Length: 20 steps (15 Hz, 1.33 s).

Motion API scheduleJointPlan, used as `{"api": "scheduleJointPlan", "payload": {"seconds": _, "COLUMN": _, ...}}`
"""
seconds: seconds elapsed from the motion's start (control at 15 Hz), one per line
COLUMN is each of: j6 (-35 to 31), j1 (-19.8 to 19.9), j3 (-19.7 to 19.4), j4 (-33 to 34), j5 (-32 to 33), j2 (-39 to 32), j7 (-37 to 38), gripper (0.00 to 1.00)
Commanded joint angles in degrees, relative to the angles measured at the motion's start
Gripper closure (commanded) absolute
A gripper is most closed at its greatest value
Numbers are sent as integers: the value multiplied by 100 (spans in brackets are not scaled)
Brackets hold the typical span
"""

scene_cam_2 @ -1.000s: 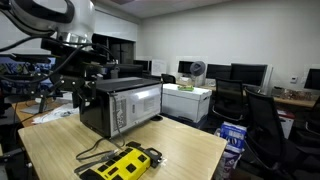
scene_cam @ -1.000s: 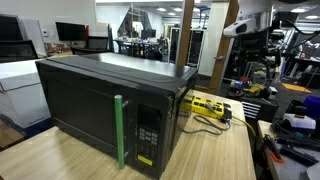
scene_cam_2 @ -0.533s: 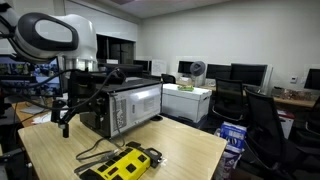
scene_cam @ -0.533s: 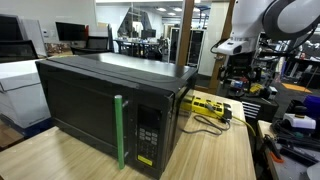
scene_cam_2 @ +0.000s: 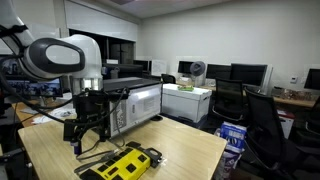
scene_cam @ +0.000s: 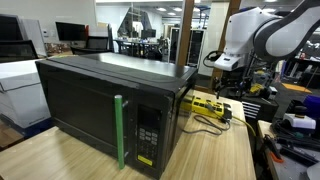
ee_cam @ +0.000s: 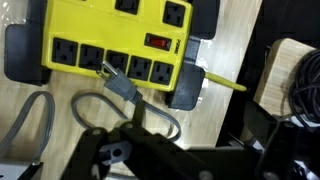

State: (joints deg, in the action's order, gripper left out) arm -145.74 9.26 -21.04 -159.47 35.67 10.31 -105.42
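On the wooden table (scene_cam: 40,150), the biggest item is a black microwave (scene_cam: 95,95), door shut, w/ a green strip (scene_cam: 119,130) running down the door's opening edge, prob. added to make that edge easy to spot or grab. Just beside the microwave, toward the robot, lies a yellow power strip (scene_cam: 208,105). It's flat w/ sockets facing up so plugs go in from above, and likely sits close to the microwave to feed it.

The Franka arm bends over that end of the table. Its gripper (scene_cam_2: 84,140) hangs above the power strip, pointing down, not touching it. Fingers are spread wide, nothing betw. them.

Wrist view looks straight down on the sockets. A gray plug (ee_cam: 118,82) lies loose at the edge of the lower outlet row, and its gray cable (ee_cam: 60,112) loops over the wood. A red switch (ee_cam: 157,42) sits near one end of the strip.
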Motion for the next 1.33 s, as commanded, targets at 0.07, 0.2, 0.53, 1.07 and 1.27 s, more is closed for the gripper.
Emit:
{"api": "scheduleJointPlan", "payload": {"seconds": 0.07, "j6": -640, "j1": 315, "j3": 220, "j4": 119, "j5": 546, "j2": -613, "j7": -110, "gripper": 0}}
{"api": "scheduleJointPlan", "payload": {"seconds": 0.2, "j6": -823, "j1": 344, "j3": 264, "j4": 167, "j5": 704, "j2": -790, "j7": -95, "gripper": 0}}
{"api": "scheduleJointPlan", "payload": {"seconds": 0.53, "j6": -1200, "j1": 341, "j3": 378, "j4": 411, "j5": 932, "j2": -1271, "j7": -35, "gripper": 0}}
{"api": "scheduleJointPlan", "payload": {"seconds": 1.07, "j6": -1413, "j1": 352, "j3": 489, "j4": 756, "j5": 958, "j2": -1827, "j7": -30, "gripper": 0}}
{"api": "scheduleJointPlan", "payload": {"seconds": 1.27, "j6": -1394, "j1": 356, "j3": 483, "j4": 816, "j5": 980, "j2": -1958, "j7": -4, "gripper": 0}}
